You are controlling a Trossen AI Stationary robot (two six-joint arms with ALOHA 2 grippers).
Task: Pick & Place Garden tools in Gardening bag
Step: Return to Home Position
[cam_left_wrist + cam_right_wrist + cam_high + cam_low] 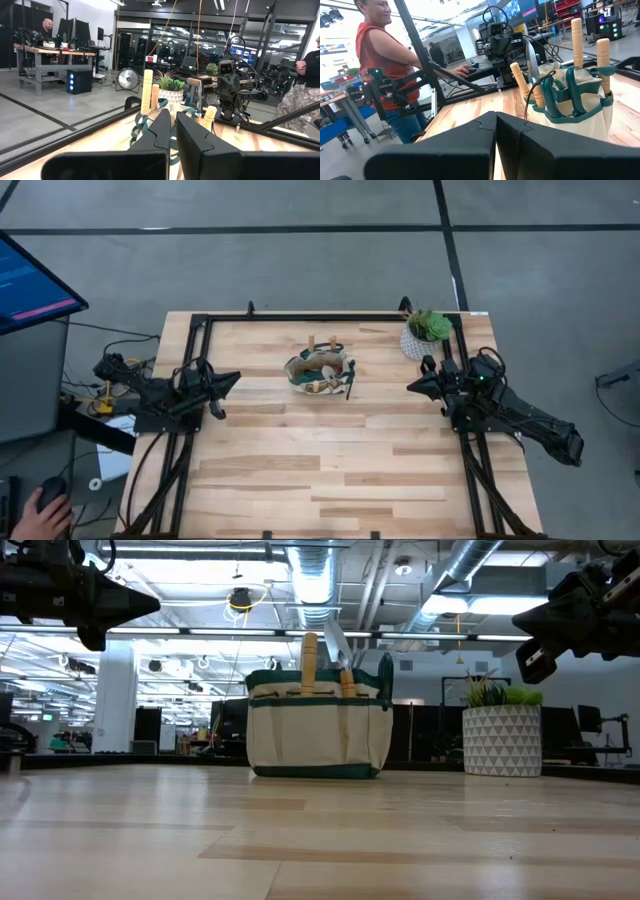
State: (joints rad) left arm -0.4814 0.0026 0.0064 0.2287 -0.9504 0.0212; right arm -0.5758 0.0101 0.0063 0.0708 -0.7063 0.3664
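The beige gardening bag (320,372) with dark green trim stands upright on the table's far middle. Light wooden tool handles (309,662) stick up out of its mouth; they also show in the right wrist view (577,39). My left gripper (236,378) hovers left of the bag, raised above the table, shut and empty. My right gripper (410,387) hovers right of the bag, raised, shut and empty. Both point at the bag. The shears and the glove cannot be made out.
A green plant in a white patterned pot (424,333) stands at the far right corner, just behind my right gripper. A black frame (330,315) runs round the table. People (382,60) are in the room beyond the table.
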